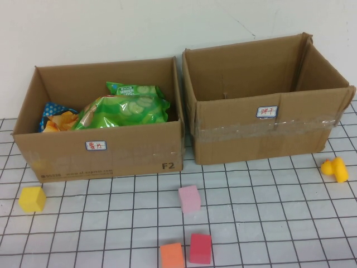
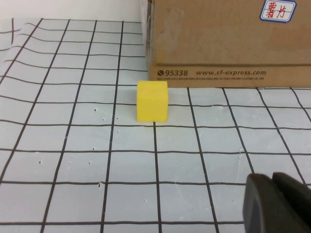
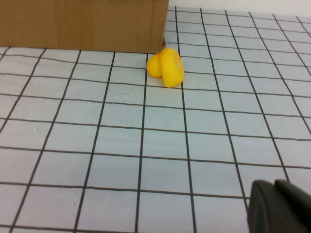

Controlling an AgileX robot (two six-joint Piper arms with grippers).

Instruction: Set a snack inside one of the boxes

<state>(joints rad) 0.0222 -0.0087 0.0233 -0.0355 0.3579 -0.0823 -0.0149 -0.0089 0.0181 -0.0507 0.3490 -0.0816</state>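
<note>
Two open cardboard boxes stand at the back of the gridded table. The left box (image 1: pixel 100 149) holds green snack bags (image 1: pixel 125 109) and a blue and orange bag (image 1: pixel 54 118). The right box (image 1: pixel 268 137) looks empty inside. Neither arm shows in the high view. My left gripper (image 2: pixel 272 182) is shut and empty, low over the table in front of the left box (image 2: pixel 218 43). My right gripper (image 3: pixel 274 187) is shut and empty, low over the table near the right box's corner (image 3: pixel 82 24).
A yellow cube (image 1: pixel 32 199) sits before the left box and shows in the left wrist view (image 2: pixel 152 100). A pink cube (image 1: pixel 189 199), an orange cube (image 1: pixel 172 255) and a red cube (image 1: pixel 201 248) lie mid-front. A yellow duck (image 1: pixel 334 168) sits at the right (image 3: pixel 166 66).
</note>
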